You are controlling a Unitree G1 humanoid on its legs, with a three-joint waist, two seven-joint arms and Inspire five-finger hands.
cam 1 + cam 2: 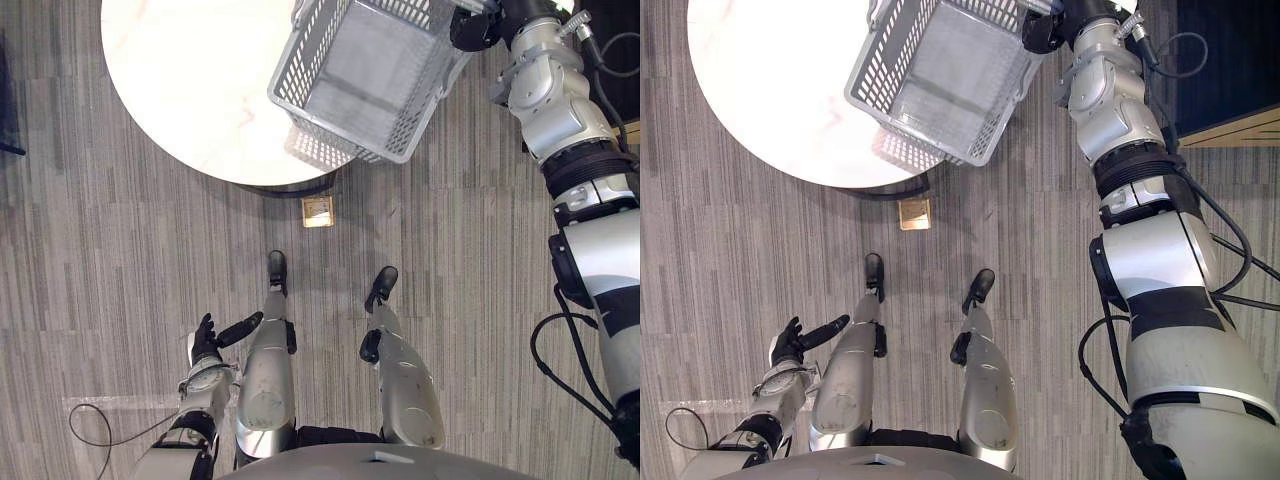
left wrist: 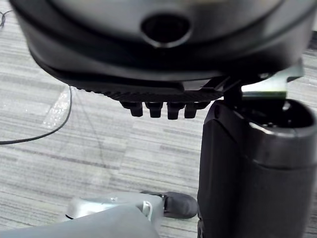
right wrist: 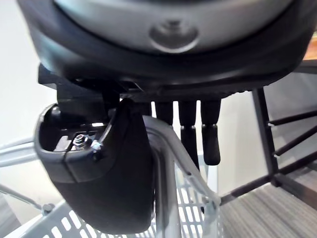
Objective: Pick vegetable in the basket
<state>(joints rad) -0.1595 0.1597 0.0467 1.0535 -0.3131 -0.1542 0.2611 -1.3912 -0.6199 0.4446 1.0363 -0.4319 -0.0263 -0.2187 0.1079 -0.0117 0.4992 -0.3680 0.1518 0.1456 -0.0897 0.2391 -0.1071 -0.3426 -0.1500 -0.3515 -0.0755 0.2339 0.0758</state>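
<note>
The basket, a grey slotted plastic crate, sits tilted at the near right edge of the round white tabletop. Part of it juts out over the striped grey floor. You cannot tell whether it rests on the tabletop or hangs just above it. Your right hand grasps it. In the right wrist view, the thumb and fingers curl round the thick plastic handle. Your left hand hangs low over the floor, fingers released and nearly straight, well apart from the basket.
</note>
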